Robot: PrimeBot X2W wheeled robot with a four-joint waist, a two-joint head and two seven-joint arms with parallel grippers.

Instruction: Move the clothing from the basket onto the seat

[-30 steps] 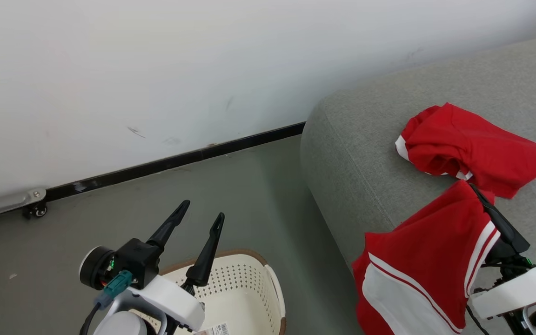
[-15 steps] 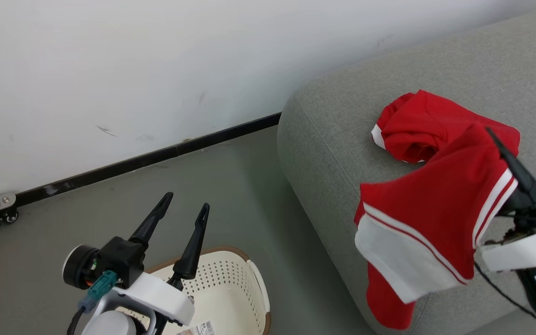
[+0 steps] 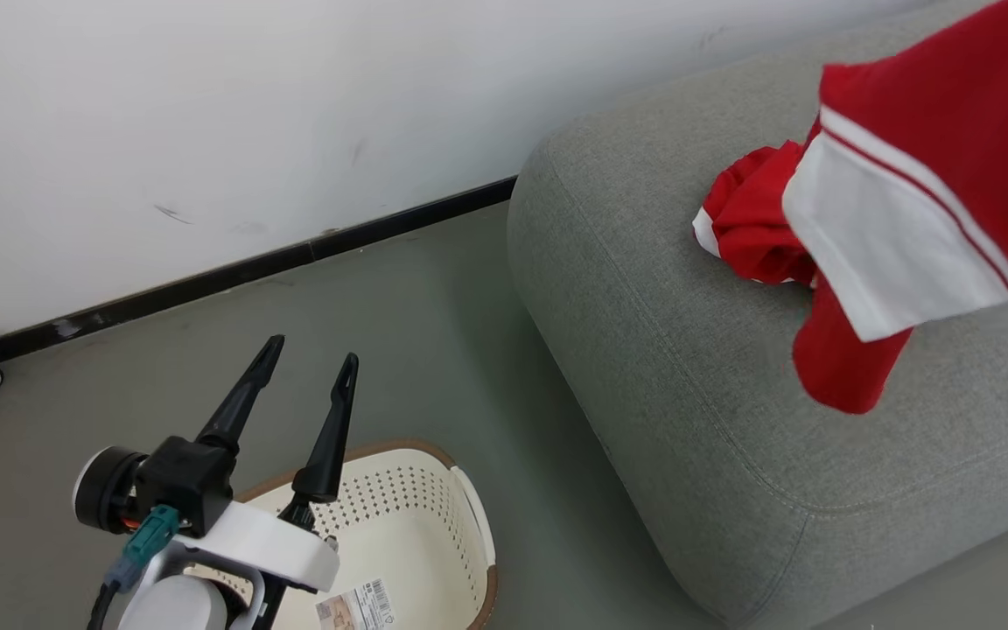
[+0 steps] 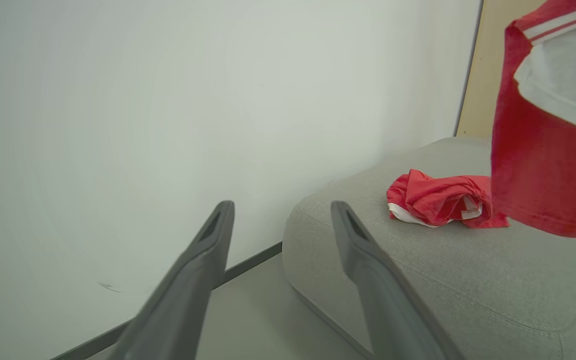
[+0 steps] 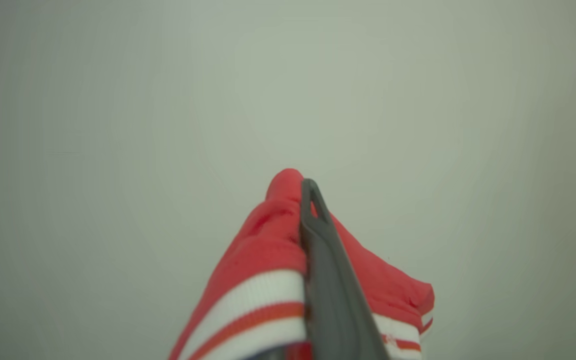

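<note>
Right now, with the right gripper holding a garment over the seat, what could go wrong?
1. The right gripper pinches the held garment out near its fingertips; the cloth could slip early.
2. The garment hangs well above the seat; dropped from here, it might slide off the rounded edge.

The sticker (image 3: 353, 605) on the basket (image 3: 408, 503) bottom carries print too small to read.

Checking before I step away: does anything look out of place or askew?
Nothing damaged or spilled. One garment lies crumpled on the seat; a second garment hangs from the shut right gripper above it.
</note>
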